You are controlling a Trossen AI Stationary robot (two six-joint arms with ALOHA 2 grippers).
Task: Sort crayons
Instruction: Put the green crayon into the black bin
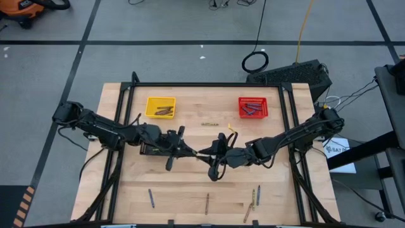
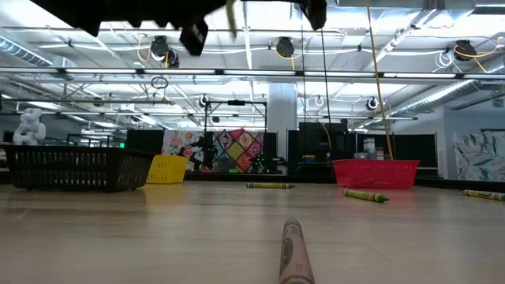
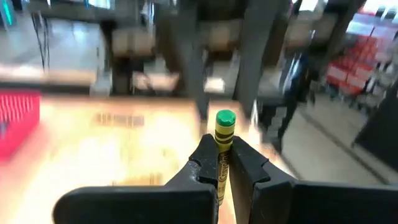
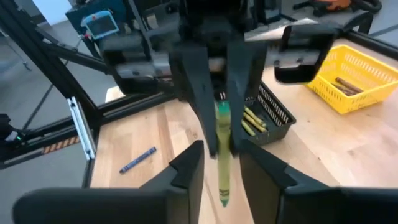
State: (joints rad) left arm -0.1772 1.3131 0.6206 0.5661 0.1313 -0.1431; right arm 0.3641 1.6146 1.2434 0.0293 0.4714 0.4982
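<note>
A yellow-green crayon (image 3: 222, 146) hangs in the air over the middle of the table. My left gripper (image 3: 219, 144) (image 1: 195, 152) is shut on it. My right gripper (image 4: 221, 158) (image 1: 212, 154) faces the left one tip to tip and is open. Its fingers stand on either side of the crayon's free end (image 4: 222, 186), with a gap showing on both sides. More crayons lie on the table: a blue one (image 4: 138, 160), one near the far middle (image 1: 210, 124), and several by the near edge (image 1: 207, 202). My left gripper pinches the crayon's wrapped body (image 3: 221, 163) between its two fingers. The crayon stands across the fingers, and its green end (image 3: 225, 118) points up. It is held about upright, clear of the table.
A yellow basket (image 1: 160, 106) with brown crayons stands at the far left. A red basket (image 1: 253, 107) with bluish crayons stands at the far right. A black basket (image 4: 270, 112) with yellow-green crayons sits below my left arm. One brown crayon (image 2: 293, 251) lies close to the low camera.
</note>
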